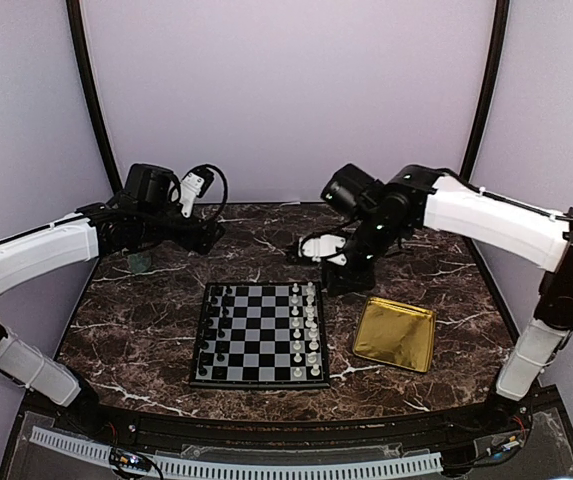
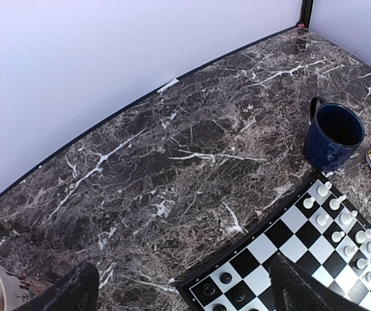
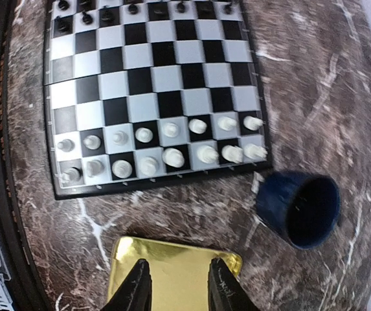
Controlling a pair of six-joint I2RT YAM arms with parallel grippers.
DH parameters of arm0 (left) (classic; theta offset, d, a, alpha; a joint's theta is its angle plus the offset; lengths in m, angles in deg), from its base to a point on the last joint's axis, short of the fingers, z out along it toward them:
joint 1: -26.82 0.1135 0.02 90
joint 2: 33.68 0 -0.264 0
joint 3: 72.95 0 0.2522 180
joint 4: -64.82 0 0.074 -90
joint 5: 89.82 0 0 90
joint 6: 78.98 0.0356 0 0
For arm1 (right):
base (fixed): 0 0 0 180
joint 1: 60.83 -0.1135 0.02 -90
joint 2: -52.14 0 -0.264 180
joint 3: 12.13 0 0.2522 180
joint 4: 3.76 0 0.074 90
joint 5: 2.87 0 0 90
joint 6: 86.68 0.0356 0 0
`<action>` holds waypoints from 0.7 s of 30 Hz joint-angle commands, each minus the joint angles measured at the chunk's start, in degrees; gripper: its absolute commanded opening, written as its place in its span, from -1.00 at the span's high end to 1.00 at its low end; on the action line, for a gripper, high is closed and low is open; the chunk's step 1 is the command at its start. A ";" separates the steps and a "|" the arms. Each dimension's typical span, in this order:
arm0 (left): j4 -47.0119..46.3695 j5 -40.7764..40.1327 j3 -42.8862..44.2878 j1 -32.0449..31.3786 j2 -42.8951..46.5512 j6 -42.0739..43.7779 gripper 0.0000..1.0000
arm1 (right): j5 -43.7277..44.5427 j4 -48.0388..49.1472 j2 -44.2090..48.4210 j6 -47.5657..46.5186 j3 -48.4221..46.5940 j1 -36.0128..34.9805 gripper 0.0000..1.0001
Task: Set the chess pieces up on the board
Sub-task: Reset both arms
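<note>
Since the chess pieces [image 3: 170, 129] stand upright in two full rows on the board [image 3: 153, 84] edge nearest the right gripper [image 3: 177, 288], they lie straight ahead of it, just past the gold tray [image 3: 172, 259] beneath its fingers. The rows run crosswise, roughly parallel to the line between the fingers; each piece's long axis is vertical. The right gripper is partly open, nothing between its fingers. The right arm is clearly nearer the whites. The left gripper [image 2: 182, 272] is spread wide and holds nothing. It hangs by the corner with the black pieces [image 2: 225, 277], whites well ahead-right of it. Ahead-right of the right gripper sits a blue mug [image 3: 298, 207], just beside the board corner, on the dark marble counter [image 3: 314, 78]. Judgement: white side looks filled; no loose piece shows on the tray. No brand, label or writing readable.
</note>
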 commanded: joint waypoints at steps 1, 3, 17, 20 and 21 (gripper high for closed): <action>-1.79 -1.76 -0.31 -0.23 4.63 1.83 -0.89 | -2.64 7.07 9.31 1.02 5.39 10.65 0.36; -1.76 -2.25 -0.12 -0.23 5.13 2.02 -0.89 | -3.47 12.67 14.06 2.03 8.70 16.32 0.33; 4.14 -11.78 10.27 -0.21 5.78 -2.45 -0.98 | 13.73 42.90 35.47 25.18 19.08 40.71 -0.95; 3.38 -13.07 10.62 -0.21 7.00 -1.70 -0.98 | 21.35 45.10 38.67 30.19 19.04 40.90 -0.95; 2.97 -13.88 10.34 -0.21 7.40 -2.06 -0.98 | 21.43 45.06 39.16 31.17 18.77 41.29 -0.95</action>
